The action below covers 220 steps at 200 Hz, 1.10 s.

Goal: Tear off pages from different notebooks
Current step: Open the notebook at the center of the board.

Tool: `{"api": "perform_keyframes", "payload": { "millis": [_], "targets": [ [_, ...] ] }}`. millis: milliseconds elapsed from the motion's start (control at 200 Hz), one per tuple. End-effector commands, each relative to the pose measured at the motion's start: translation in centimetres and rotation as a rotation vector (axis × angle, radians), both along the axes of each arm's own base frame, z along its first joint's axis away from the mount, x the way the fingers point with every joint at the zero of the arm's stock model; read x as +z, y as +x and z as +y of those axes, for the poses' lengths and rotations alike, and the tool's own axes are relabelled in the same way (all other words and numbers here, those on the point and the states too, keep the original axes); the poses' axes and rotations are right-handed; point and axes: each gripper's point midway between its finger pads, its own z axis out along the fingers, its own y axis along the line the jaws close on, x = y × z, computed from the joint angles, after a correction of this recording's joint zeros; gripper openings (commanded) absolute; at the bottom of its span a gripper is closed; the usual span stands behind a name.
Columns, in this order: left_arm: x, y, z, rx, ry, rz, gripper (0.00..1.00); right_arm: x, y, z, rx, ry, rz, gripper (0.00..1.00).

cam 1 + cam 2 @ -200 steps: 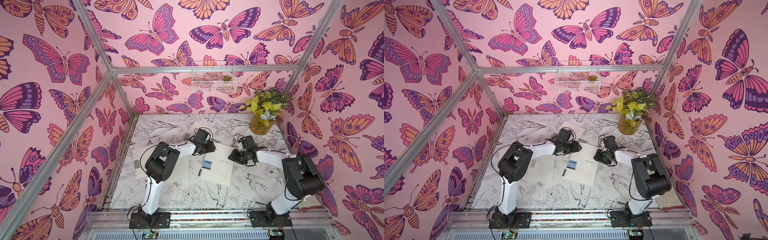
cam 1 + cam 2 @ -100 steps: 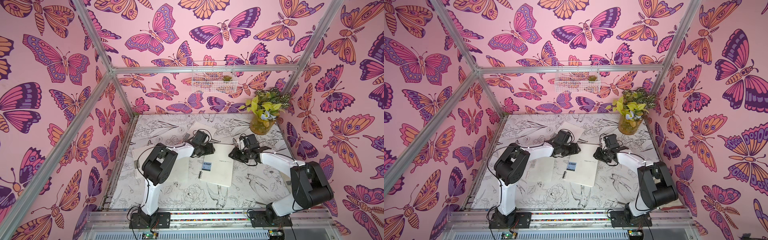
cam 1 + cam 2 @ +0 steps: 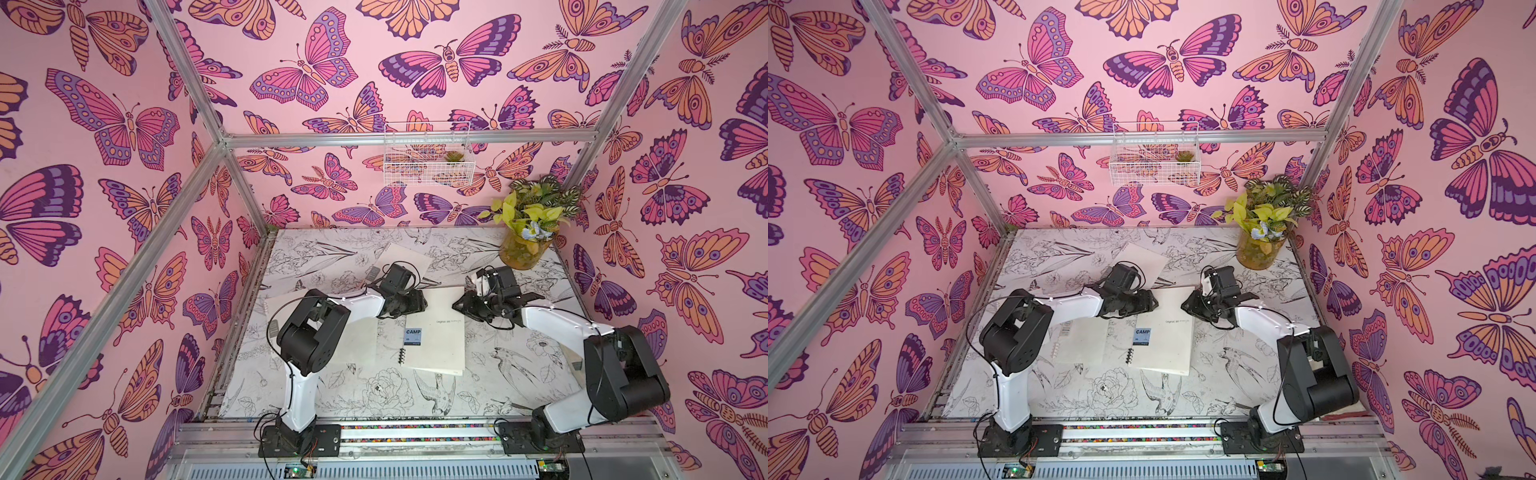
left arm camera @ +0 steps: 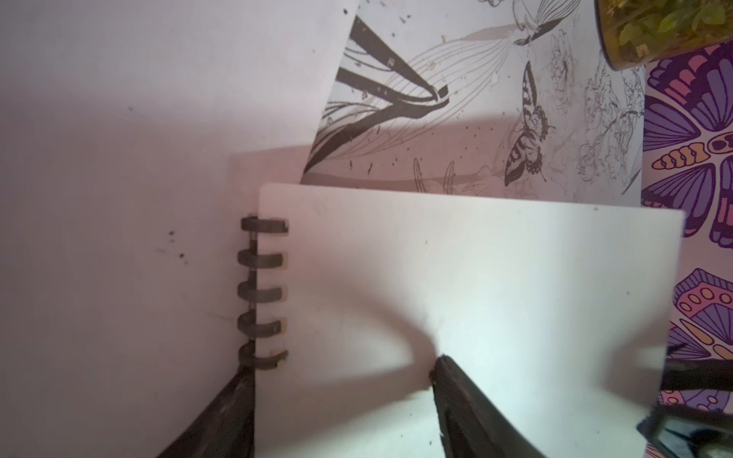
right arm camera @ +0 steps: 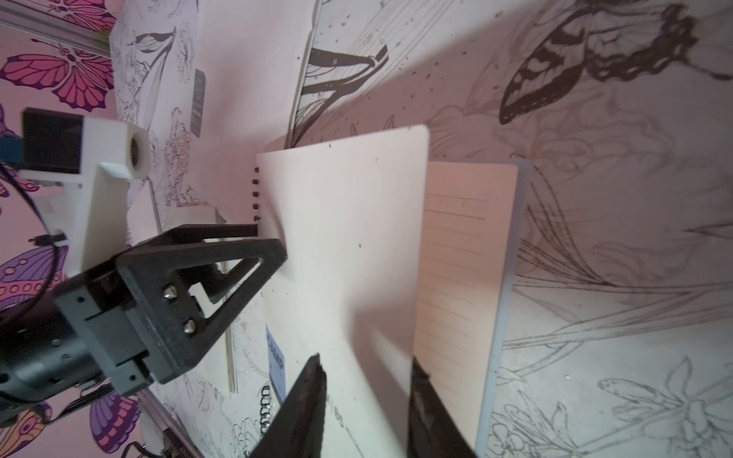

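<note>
Notebook (image 3: pixel 436 332), cream, black-coiled: left gripper (image 4: pixel 343 365) spread wide, empty, at its coils (image 4: pixel 260 293); right gripper (image 5: pixel 365 359) half open around its lifted cover (image 5: pixel 349 218).

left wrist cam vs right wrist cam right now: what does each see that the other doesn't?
Left wrist only: the plant jar in a corner of the picture.

Right wrist only: the lined page under the lifted cover, the blue CAMP label, and the left arm's wrist camera.

Both: the notebook cover, its black coils, the left gripper with jaws apart at the spine end, and the printed table.
</note>
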Motion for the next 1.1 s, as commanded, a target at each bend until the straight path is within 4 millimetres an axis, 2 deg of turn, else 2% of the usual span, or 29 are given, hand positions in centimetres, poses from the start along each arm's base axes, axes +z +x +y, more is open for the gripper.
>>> {"api": "perform_keyframes", "payload": {
  "millis": [0,80,185,215,240,255,476,571,791,841,861,901,996,1096],
  "targets": [
    [1.7,-0.7,-0.9,-0.028,-0.063,-0.004,0.68,2.0,0.1,1.4,0.031,0.065,-0.036,0.28],
    [2.0,-0.8,-0.9,-0.033,-0.073,-0.006,0.69,2.0,0.0,1.1,0.038,0.027,-0.038,0.1],
    [2.4,-0.7,-0.3,-0.026,-0.074,-0.016,0.78,1.8,0.0,0.4,0.026,-0.023,-0.04,0.02],
    [2.7,-0.7,0.0,-0.02,-0.076,-0.022,0.85,1.9,0.0,0.4,0.026,-0.027,-0.04,0.01],
    [2.7,-0.6,0.4,-0.016,-0.074,-0.024,0.98,1.9,0.0,0.3,0.026,-0.031,-0.04,0.01],
    [2.8,-0.6,0.6,-0.013,-0.073,-0.027,1.0,1.9,-0.1,0.3,0.026,-0.033,-0.039,0.0],
    [5.1,1.0,4.9,0.051,-0.108,-0.087,1.0,3.1,0.4,0.8,0.034,-0.071,-0.063,0.0],
    [7.4,2.0,6.5,0.085,-0.152,-0.149,1.0,3.9,0.5,1.2,0.045,-0.128,-0.081,0.0],
    [13.4,2.5,7.5,0.116,-0.237,-0.363,1.0,5.5,1.0,2.5,0.095,-0.377,-0.126,0.0],
    [14.3,2.6,8.0,0.143,-0.252,-0.39,1.0,6.5,1.1,3.0,0.11,-0.441,-0.155,0.0],
    [14.7,2.6,8.2,0.148,-0.258,-0.401,1.0,5.5,1.2,3.2,0.124,-0.475,-0.133,0.0],
    [15.4,2.7,8.7,0.164,-0.271,-0.416,1.0,5.9,1.4,3.6,0.135,-0.511,-0.139,0.0],
    [16.1,2.9,9.7,0.187,-0.277,-0.43,1.0,6.2,1.7,5.3,0.17,-0.542,-0.148,0.01],
    [15.6,3.0,10.9,0.221,-0.28,-0.413,1.0,6.5,1.7,7.4,0.216,-0.576,-0.156,0.09]
  ]
}}
